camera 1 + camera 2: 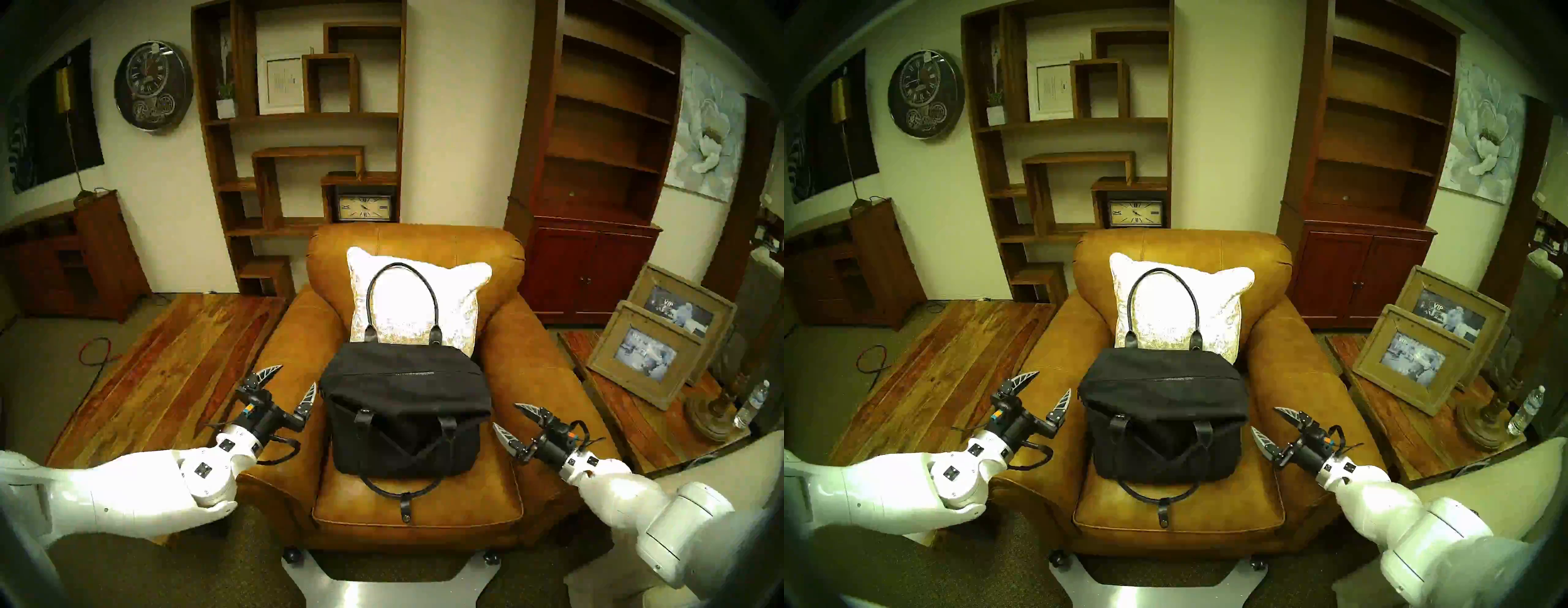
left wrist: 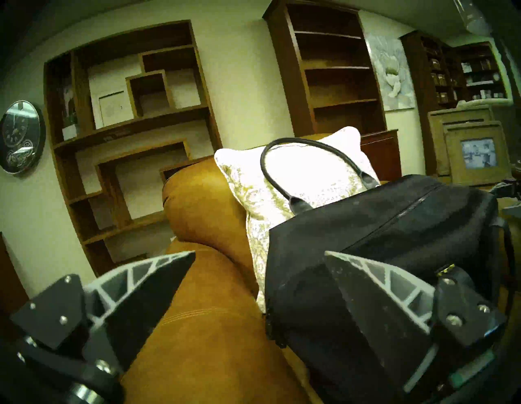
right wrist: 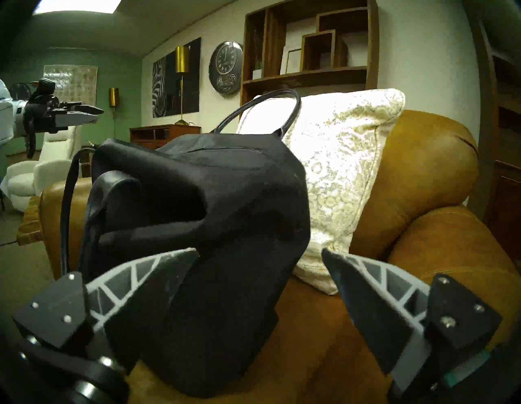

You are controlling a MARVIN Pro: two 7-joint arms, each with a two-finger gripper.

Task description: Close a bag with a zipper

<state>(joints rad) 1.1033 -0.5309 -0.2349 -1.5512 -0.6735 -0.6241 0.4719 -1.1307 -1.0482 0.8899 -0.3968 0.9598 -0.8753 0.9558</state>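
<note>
armchair (image 1: 547, 365): carries bag between both grippers | bag (image 1: 403, 407): sits on seat, untouched, beside each set of fingers | left gripper (image 1: 295, 380): spread wide, empty, just left of bag | right gripper (image 1: 511, 422): spread wide, empty, just right of bag | zipper (image 1: 407, 373): across bag top, looks drawn shut; likely done, nothing left but withdrawal

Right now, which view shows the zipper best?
Head stereo left: the zipper runs across the bag's top, seen from above, unobstructed. Head stereo right matches it. The left wrist sees it slanting, foreshortened; the right wrist catches only a thin edge-on line.
</note>
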